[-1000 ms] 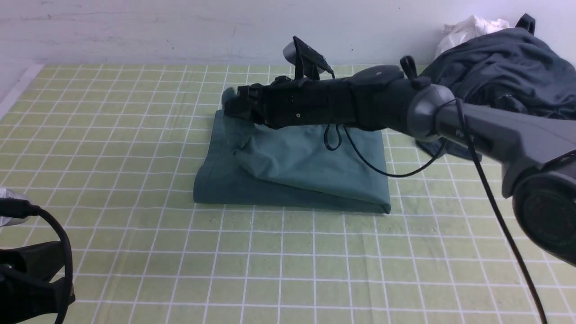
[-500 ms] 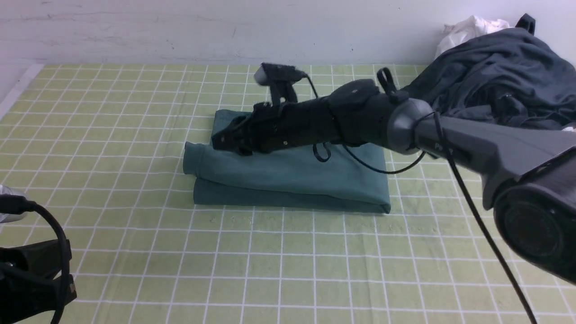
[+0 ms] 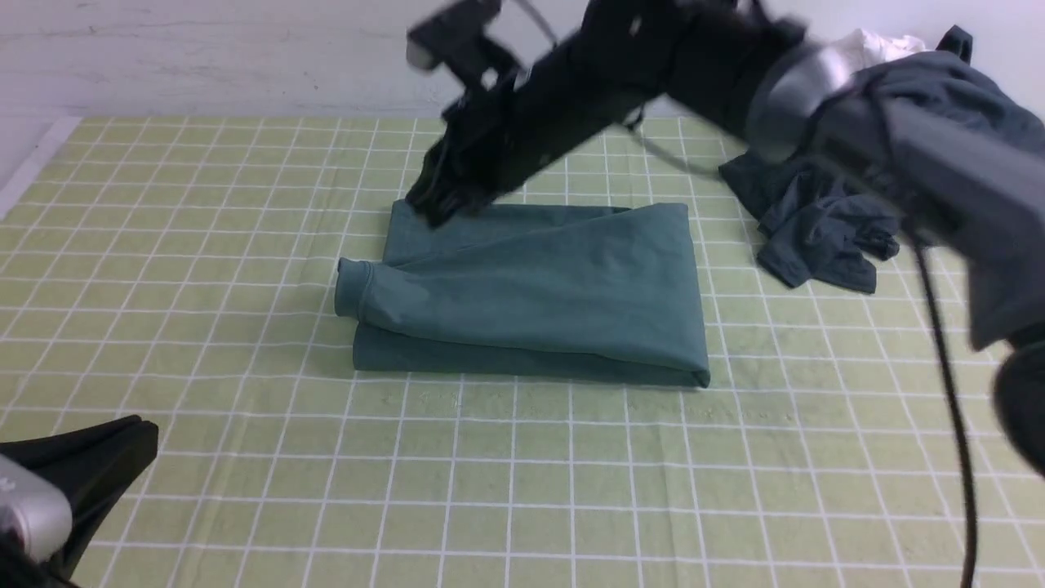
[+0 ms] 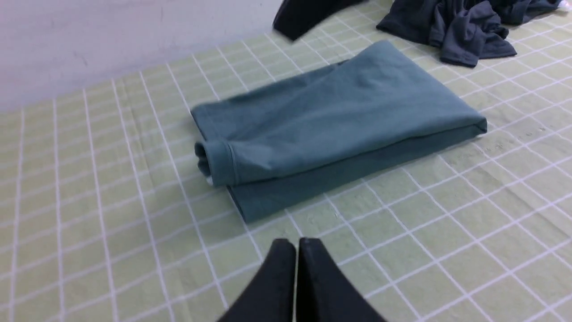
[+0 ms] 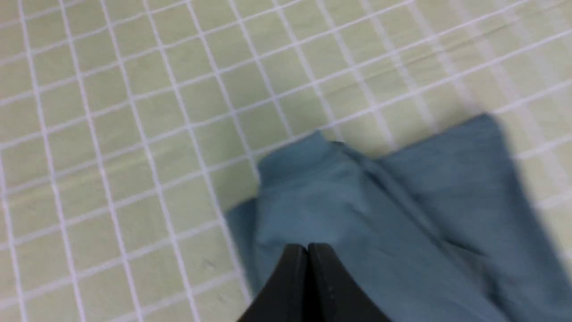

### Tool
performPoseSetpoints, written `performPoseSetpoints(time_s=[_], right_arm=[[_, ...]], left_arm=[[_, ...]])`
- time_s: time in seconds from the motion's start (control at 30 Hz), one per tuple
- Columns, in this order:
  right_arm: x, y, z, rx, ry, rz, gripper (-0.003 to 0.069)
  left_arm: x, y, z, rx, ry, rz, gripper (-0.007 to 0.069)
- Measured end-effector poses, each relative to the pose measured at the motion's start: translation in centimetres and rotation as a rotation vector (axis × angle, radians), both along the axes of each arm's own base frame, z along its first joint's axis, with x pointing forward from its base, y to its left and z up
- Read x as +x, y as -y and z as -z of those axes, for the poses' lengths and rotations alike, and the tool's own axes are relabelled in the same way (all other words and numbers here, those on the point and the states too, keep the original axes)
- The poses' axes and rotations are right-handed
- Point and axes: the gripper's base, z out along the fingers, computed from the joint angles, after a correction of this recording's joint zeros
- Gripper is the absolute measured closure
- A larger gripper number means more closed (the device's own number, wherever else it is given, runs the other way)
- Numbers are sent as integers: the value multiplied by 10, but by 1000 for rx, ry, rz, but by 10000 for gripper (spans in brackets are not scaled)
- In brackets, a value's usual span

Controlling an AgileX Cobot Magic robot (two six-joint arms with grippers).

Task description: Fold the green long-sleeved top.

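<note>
Green top (image 3: 531,294) lies folded into a neat rectangle mid-table, a cuff poking out at one end. Right gripper (image 3: 430,204) above its far edge, jaws closed, empty. Left gripper (image 4: 296,243) closed too. Folding looks basically done.

Folded long-sleeved top (image 3: 539,294) at the tabletop (image 3: 245,204) centre, crumpled garment (image 3: 824,229) at its 2 o'clock, right pincer (image 3: 433,200) above its 11 o'clock corner, left pincer (image 4: 296,268) at 7 o'clock, apart.

Dull teal-green top (image 3: 539,286) on a pale yellow-green cloth (image 3: 571,474) gridded with white lines (charcoal-grey garment (image 3: 824,220) beside it)
</note>
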Motion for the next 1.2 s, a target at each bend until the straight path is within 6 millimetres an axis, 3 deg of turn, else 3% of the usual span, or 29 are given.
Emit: performPoseSetpoints(time_s=[0.1, 0.13, 0.17, 0.27, 0.33, 0.43, 0.57, 0.6, 0.63, 0.67, 0.7, 0.73, 0.77, 0.97, 1.2], right_arm=[[-26, 45, -74, -77, 153, 150, 670], [-31, 51, -84, -80, 180, 167, 670], [-45, 77, -115, -59, 246, 251, 670], [-79, 130, -164, 50, 353, 404, 670], [-108, 163, -184, 126, 421, 482, 670], [-154, 196, -188, 221, 533, 536, 670], [-213, 222, -154, 383, 738, 543, 670], [-227, 227, -140, 435, 807, 537, 670], [-240, 231, -113, 477, 879, 528, 670], [-253, 236, -108, 530, 959, 519, 670], [-266, 239, -79, 561, 1019, 504, 670], [-269, 240, -78, 580, 1047, 499, 670], [-283, 245, -57, 610, 1098, 486, 670], [-308, 254, 50, 537, 993, 484, 670], [-325, 261, 123, 464, 879, 497, 669]], left_arm=[[-4, 0, -2, 42, 41, 13, 629], [-4, 0, -2, 47, 43, 15, 629], [-4, 0, -2, 58, 51, 18, 629], [-5, 0, -2, 64, 54, 20, 629], [-5, 0, -2, 64, 54, 20, 629], [-5, 0, -2, 65, 54, 22, 629], [-5, 0, -2, 64, 53, 22, 629], [-5, 0, -2, 64, 53, 22, 629], [-5, 0, -2, 64, 53, 22, 629], [-5, 0, -2, 64, 53, 22, 629], [-5, 0, -2, 64, 53, 22, 629], [-5, 0, -2, 64, 53, 22, 629], [-5, 0, -2, 64, 52, 23, 629], [-5, 0, -2, 64, 52, 22, 629], [-5, 0, -2, 64, 52, 22, 629]])
